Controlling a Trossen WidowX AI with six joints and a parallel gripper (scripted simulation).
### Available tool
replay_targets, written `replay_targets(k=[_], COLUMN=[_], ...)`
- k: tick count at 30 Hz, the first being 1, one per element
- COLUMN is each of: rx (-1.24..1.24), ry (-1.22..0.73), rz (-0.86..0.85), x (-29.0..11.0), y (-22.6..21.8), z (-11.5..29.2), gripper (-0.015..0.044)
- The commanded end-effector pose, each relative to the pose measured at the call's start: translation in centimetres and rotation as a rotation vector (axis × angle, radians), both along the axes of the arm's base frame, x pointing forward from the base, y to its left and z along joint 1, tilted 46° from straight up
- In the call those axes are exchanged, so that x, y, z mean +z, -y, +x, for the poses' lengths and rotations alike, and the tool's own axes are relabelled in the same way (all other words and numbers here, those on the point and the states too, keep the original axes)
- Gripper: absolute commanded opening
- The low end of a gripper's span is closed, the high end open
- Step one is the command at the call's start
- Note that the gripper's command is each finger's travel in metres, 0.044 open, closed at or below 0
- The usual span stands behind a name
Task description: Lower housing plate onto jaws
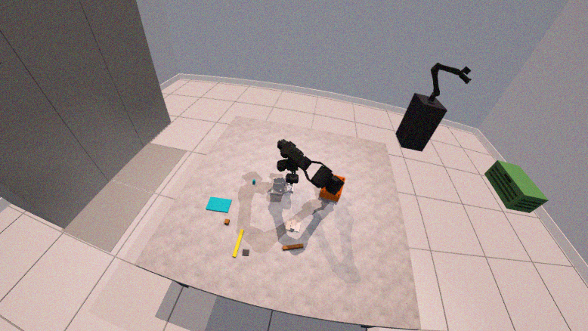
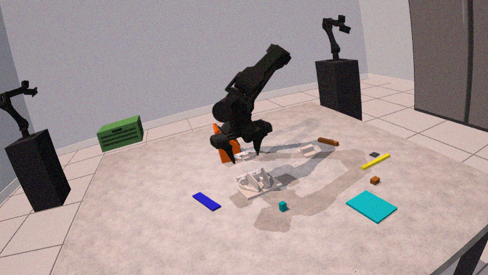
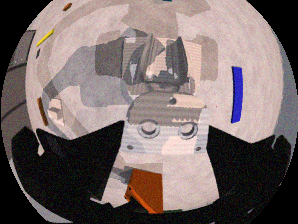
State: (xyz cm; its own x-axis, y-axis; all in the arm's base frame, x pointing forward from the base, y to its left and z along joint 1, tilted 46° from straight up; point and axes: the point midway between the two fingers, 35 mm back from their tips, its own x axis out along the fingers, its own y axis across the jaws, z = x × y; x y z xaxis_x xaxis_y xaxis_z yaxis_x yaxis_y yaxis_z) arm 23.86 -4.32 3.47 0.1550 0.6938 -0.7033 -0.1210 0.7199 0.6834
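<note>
The pale housing plate [image 2: 243, 156] [image 3: 162, 142], with two round rings on its face, spans between the fingers of my gripper [image 2: 246, 159] [image 3: 165, 127]. The gripper is shut on it at its two sides. In the exterior view the plate is above the table, behind the base. The pale base [image 2: 249, 196] [image 3: 196, 55] stands on the table, with two upright pointed jaws [image 2: 256, 181] [image 3: 178, 61] side by side on it. In the wrist view the plate's upper edge overlaps the near end of the base. The stubs cannot be told apart clearly.
An orange holder [image 1: 329, 196] [image 2: 223, 155] [image 3: 150, 182] stands beyond the plate. A small pale part [image 1: 292, 226] [image 2: 308, 150] [image 3: 56, 111] lies to one side. A blue bar [image 2: 206, 201] [image 3: 237, 95], a teal block [image 2: 282, 206] and a cyan slab [image 1: 218, 204] [image 2: 371, 206] lie around the base.
</note>
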Motion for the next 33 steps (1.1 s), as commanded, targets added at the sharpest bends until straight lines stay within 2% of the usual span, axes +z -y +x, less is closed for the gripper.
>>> replay_targets(k=[1, 33], rx=[-0.005, -0.004], ry=[-0.002, 0.0], rz=[0.005, 0.009], x=[-0.4, -3.7], y=[-0.4, -3.9], z=[0.1, 0.7], gripper=[0.0351, 0.0351])
